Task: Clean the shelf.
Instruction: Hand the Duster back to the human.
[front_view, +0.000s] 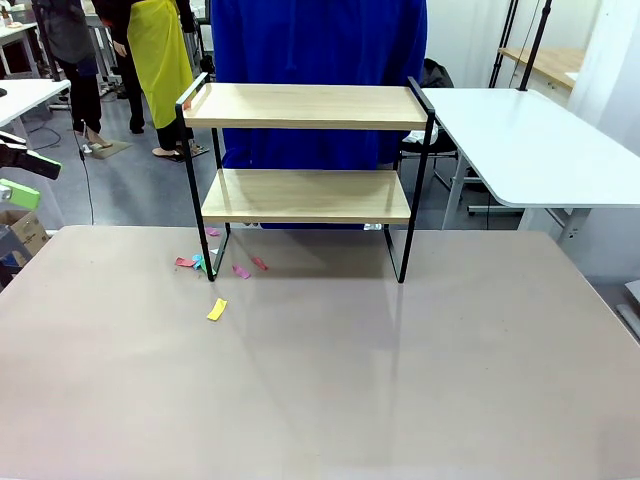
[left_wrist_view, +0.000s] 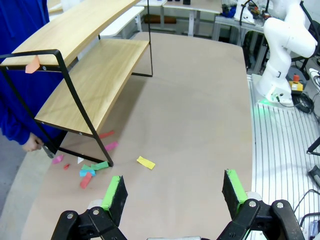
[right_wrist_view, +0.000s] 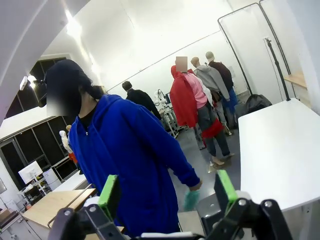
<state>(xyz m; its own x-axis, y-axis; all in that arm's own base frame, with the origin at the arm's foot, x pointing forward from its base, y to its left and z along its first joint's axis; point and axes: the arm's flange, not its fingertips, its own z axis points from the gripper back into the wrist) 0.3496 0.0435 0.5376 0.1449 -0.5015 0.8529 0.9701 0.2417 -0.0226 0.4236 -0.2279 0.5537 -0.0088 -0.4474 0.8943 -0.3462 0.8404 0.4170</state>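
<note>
Sweeping too fast near the shelf (front_view: 305, 108) could snag your left pincer (left_wrist_view: 174, 197) on a thin black leg and shove the whole rack, so watch that frame. The shelf stands at the far middle of the tabletop (front_view: 330, 380), its two light wooden boards smooth and flat; an orange scrap (left_wrist_view: 32, 65) clings to the top frame corner. Small flat paper scraps (left_wrist_view: 91, 170) in pink, red, green and blue, plus a yellow slip (left_wrist_view: 145, 162), lie by its leg. Both pincers gape wide, gripping nothing; your right pincer (right_wrist_view: 168, 192) faces the person in a blue hoodie (right_wrist_view: 127, 160).
</note>
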